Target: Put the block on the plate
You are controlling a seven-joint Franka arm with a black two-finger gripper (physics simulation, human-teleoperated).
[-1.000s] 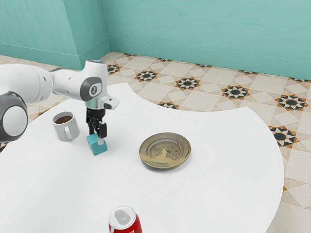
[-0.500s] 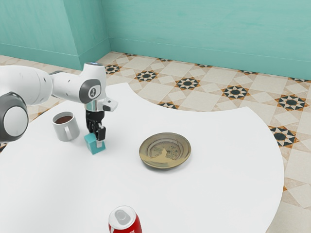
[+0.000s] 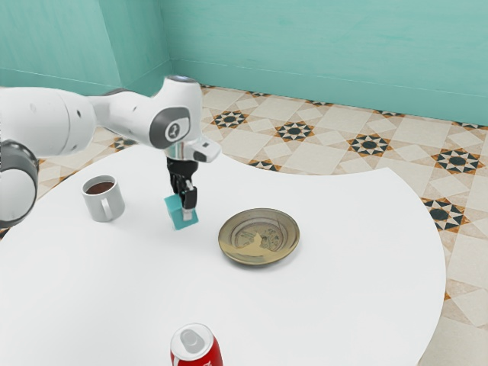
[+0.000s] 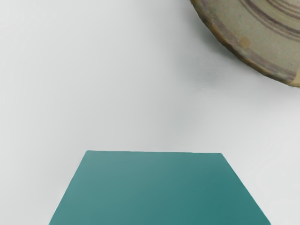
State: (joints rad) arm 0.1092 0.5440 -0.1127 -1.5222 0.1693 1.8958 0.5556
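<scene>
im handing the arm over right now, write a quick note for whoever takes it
Pincer: shut on the teal block.
Plate: on the white table, toward the exterior view's right from the block, nothing on it.
Done: block gripped.
Left: carry it over the plate, lower, release, back off.
Also on the table: mug and red can.

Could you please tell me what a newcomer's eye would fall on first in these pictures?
Probably the white arm, reaching in from the exterior view's left, with the teal block held in its black gripper. Next, perhaps, the brownish plate near the block, and the red can at the exterior view's lower edge.
</scene>
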